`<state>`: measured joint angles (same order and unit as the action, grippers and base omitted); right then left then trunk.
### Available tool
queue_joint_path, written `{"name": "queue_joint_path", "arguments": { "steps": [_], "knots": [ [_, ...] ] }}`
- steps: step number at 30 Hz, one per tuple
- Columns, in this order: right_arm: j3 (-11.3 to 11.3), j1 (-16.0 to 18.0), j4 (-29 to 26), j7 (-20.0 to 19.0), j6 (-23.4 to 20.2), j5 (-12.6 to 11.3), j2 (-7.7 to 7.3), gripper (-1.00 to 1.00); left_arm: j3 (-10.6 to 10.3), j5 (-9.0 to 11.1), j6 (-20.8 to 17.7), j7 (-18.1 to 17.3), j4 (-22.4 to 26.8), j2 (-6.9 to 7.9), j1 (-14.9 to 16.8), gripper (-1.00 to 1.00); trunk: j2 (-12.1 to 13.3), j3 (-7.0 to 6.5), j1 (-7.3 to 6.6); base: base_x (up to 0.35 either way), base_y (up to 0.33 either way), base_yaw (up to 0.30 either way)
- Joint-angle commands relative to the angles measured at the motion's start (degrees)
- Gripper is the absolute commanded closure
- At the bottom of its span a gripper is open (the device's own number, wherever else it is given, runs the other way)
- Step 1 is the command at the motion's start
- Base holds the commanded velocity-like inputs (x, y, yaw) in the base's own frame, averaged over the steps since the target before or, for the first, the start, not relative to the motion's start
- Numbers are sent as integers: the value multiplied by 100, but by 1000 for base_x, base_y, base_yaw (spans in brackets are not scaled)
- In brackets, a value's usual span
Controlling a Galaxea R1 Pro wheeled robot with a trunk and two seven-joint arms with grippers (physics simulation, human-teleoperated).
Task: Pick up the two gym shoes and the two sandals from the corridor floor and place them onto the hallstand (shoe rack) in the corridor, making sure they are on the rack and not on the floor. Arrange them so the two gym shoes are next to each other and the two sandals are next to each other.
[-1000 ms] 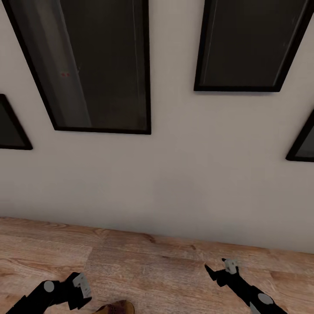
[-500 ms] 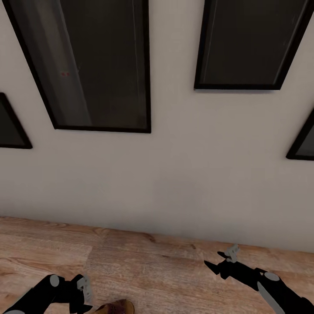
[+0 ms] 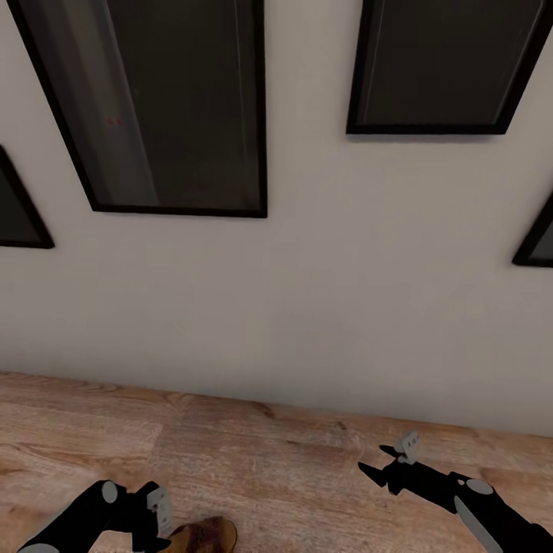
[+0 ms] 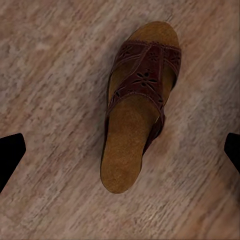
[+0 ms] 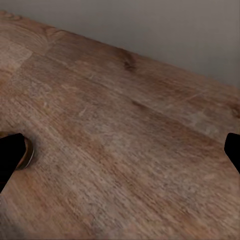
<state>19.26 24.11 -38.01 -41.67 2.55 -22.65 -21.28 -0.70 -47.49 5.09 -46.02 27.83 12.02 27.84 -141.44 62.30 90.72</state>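
Note:
One brown leather sandal point(image 4: 136, 107) with a cut-out strap lies flat on the wood-plank corridor floor point(image 3: 276, 468). Its toe end point(image 3: 206, 534) peeks in at the bottom edge of the head view. My left gripper point(image 3: 160, 516) hovers above the sandal, open, and its black fingertips point(image 4: 10, 155) stand wide to either side of the shoe without touching it. My right gripper point(image 3: 388, 459) hangs open over bare floor further right, with nothing between its fingers point(image 5: 233, 150). A brown rim point(image 5: 27, 152) beside one right fingertip may be a sandal. The gym shoes and the hallstand are out of view.
An off-white wall point(image 3: 322, 292) rises straight ahead, close behind the strip of floor. Several black-framed pictures point(image 3: 169, 100) hang on it. Bare planks lie between and beyond the two grippers up to the wall's foot.
The camera has tilted down a little, so the pictures sit higher in view. My left gripper has edged right, closer over the sandal. The right gripper has turned slightly.

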Motion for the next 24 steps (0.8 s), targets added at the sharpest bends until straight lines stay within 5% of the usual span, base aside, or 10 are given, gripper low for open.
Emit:
{"name": "queue_joint_path", "arguments": {
  "steps": [1, 9, 24],
  "knots": [
    [34, 6, 4, -3, 26, -38, -8, -100, -7, -84, 55, -4, 15, -7, 2, -100, -44, 33, 21, 0, 0, 65],
    [34, 6, 4, -25, 26, -29, -43, -100, -9, -834, 92, -4, 58, -176, 10, -100, -186, 268, 108, 0, 0, 69],
    [29, 6, -10, -25, 26, -38, -73, -100, -9, -961, 101, -4, 299, -226, 53, -100, -206, 737, 146, 0, 0, 64]
  ]
}}
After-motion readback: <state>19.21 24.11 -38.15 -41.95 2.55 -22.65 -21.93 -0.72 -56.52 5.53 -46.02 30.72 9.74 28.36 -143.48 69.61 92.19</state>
